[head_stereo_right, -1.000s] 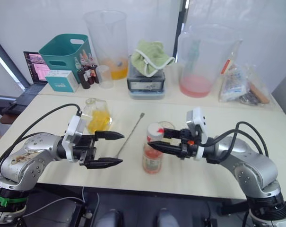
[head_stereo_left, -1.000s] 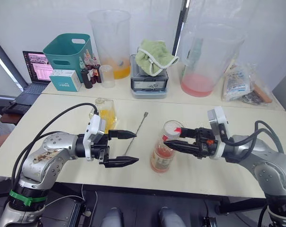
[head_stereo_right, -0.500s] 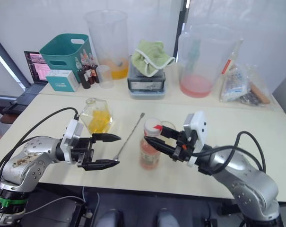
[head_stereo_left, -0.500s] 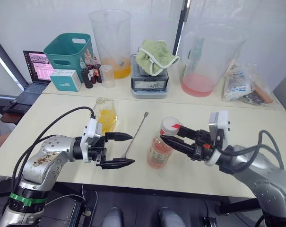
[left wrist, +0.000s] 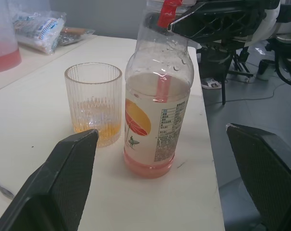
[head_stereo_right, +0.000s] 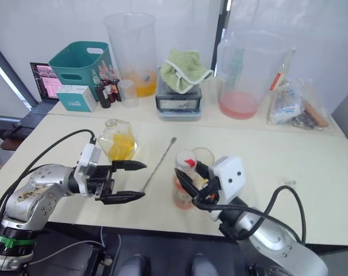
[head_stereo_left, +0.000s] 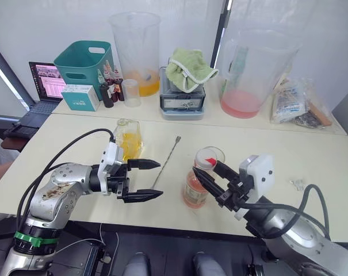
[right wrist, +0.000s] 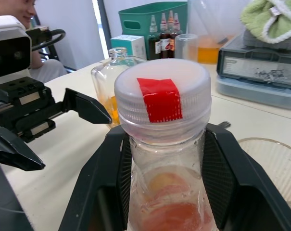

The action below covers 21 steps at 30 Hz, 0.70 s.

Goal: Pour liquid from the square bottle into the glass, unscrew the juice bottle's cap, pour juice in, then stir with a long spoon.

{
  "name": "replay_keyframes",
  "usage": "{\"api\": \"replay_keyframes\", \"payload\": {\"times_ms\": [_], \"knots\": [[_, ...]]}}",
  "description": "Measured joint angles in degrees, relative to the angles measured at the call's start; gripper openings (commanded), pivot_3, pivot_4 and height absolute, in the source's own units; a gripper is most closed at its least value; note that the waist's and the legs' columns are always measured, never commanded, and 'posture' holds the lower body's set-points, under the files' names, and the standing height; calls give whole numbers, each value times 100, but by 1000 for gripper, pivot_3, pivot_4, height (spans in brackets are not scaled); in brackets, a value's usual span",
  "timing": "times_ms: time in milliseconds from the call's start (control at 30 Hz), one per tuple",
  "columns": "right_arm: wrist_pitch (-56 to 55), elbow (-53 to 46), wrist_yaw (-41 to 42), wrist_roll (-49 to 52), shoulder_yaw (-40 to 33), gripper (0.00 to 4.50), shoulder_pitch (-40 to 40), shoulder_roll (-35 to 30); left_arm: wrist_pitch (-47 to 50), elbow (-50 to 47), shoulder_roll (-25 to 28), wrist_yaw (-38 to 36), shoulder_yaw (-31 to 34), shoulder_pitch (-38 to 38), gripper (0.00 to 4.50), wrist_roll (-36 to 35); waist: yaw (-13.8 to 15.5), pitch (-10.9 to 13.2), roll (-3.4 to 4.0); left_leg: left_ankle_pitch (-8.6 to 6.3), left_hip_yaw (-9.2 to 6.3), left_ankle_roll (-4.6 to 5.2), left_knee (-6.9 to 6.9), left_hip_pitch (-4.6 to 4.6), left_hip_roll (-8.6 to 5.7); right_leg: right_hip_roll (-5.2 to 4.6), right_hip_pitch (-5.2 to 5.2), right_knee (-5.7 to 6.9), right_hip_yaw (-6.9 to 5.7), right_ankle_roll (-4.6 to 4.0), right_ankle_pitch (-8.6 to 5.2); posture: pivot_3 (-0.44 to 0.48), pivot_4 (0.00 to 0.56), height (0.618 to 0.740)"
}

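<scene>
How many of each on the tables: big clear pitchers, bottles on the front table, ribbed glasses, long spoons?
Pitchers: 2 (orange dregs, pink dregs)
Bottles on the front table: 2 (square bottle, juice bottle)
Glass: 1
Spoon: 1
Total: 6

- Both eye views look forward and down from the head over the table (head_stereo_left: 312,161).
- The wrist views look close along their fingers; both frame the juice bottle (left wrist: 155,115).
</scene>
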Motion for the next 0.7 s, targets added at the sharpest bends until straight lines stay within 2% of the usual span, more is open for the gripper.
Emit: {"api": "replay_keyframes", "payload": {"times_ms": [133,200,233,400,700], "knots": [[-223,34,83,-201,64,1503,203,58,6,0,-11,3,-12,-44,4500,0,-1,-2,-2,0,0,0,0,3,1,1,4,0,0,-2,-1,0,150,740],[-289,72,129,-259,43,2519,253,100,8,0,-12,5,-12,-70,4500,0,-1,-3,-3,0,0,0,0,4,1,0,5,0,0,-2,-1,0,150,740],[-294,83,144,-272,19,2750,255,99,9,0,-13,6,-12,-76,4500,0,-2,-4,-4,0,0,0,0,4,1,1,5,0,0,-2,-1,0,150,740],[-223,393,452,-147,-247,4472,337,-57,24,0,-22,19,-24,-133,4500,-1,2,-5,-7,0,0,0,0,-2,2,1,-2,1,0,-2,-1,0,150,740],[-212,787,1460,668,-1078,4472,98,-756,59,0,-22,66,-23,-159,4500,-3,2,-4,-8,0,0,0,0,-3,1,2,0,0,0,-2,0,0,150,740]]}}
